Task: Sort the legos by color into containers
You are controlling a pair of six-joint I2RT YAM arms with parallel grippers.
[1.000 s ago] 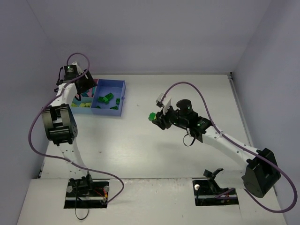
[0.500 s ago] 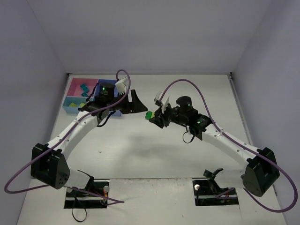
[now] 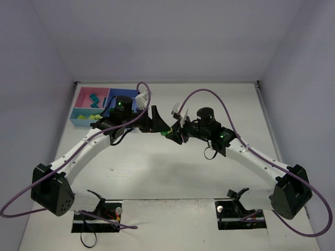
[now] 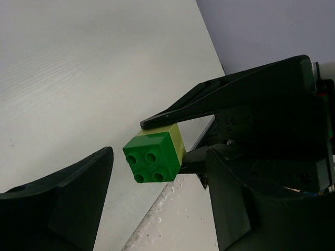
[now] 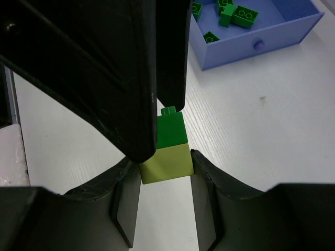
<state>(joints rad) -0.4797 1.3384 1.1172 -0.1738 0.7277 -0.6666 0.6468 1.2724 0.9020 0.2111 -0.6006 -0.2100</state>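
Note:
My right gripper (image 5: 164,163) is shut on a joined pair of legos and holds it above the table. It grips the yellow-green brick (image 5: 166,163); the dark green brick (image 5: 171,130) sticks out past its fingertips. My left gripper (image 4: 158,180) is open, its fingers on either side of that pair (image 4: 154,154) without touching it. In the top view the two grippers meet mid-table, left (image 3: 158,124) and right (image 3: 171,133), with the pair (image 3: 165,134) between them. The pink tray (image 3: 84,95), light-blue tray (image 3: 77,114) and medium-blue tray (image 3: 116,94) stand at the far left.
The medium-blue tray (image 5: 261,42) holds several dark green bricks. Teal bricks lie in the pink tray, yellow-green ones in the light-blue tray. My left arm (image 3: 89,146) stretches across the left half of the table and hides part of the medium-blue tray. Walls close in the table.
My left arm has swung from over the trays to the right, and its open gripper now brackets the brick pair. My right gripper has shifted slightly left with the pair.

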